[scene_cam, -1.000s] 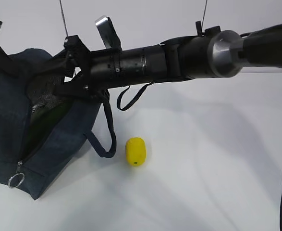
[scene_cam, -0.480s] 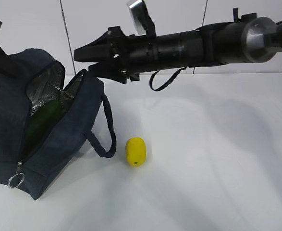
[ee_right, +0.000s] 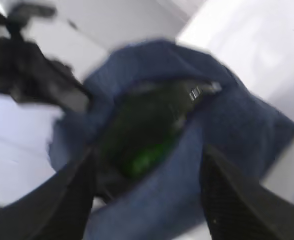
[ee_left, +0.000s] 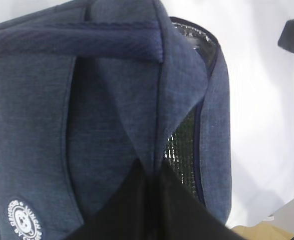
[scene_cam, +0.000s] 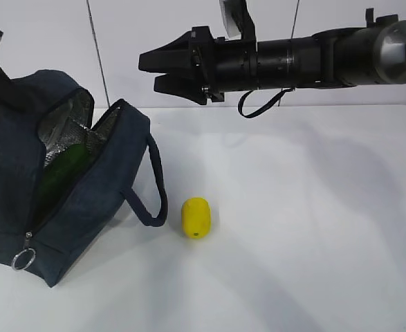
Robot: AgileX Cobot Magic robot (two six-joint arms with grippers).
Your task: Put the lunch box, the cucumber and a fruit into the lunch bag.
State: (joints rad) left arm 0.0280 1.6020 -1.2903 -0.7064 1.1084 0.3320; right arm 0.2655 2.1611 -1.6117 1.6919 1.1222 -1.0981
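The navy lunch bag [scene_cam: 85,200] lies open at the left, its silver lining showing. The dark green cucumber [scene_cam: 68,166] lies inside it and also shows, blurred, in the right wrist view [ee_right: 147,135]. The yellow fruit [scene_cam: 196,217] sits on the table just right of the bag's handle. My right gripper [scene_cam: 148,71] is open and empty, in the air above and to the right of the bag's mouth. My left gripper [ee_left: 151,169] is shut on the bag's upper fabric flap [ee_left: 136,110] and holds it up. The lunch box is out of view.
The bag's loop handle [scene_cam: 154,187] hangs onto the white table [scene_cam: 306,228] beside the fruit. The silver ring pull [scene_cam: 23,259] hangs at the bag's near corner. A black strap [scene_cam: 258,107] dangles under the right arm.
My right gripper has lifted out of the bag's mouth and drawn back up and to the right, open and empty. The cucumber stays in the bag. The left gripper and the fruit have not moved.
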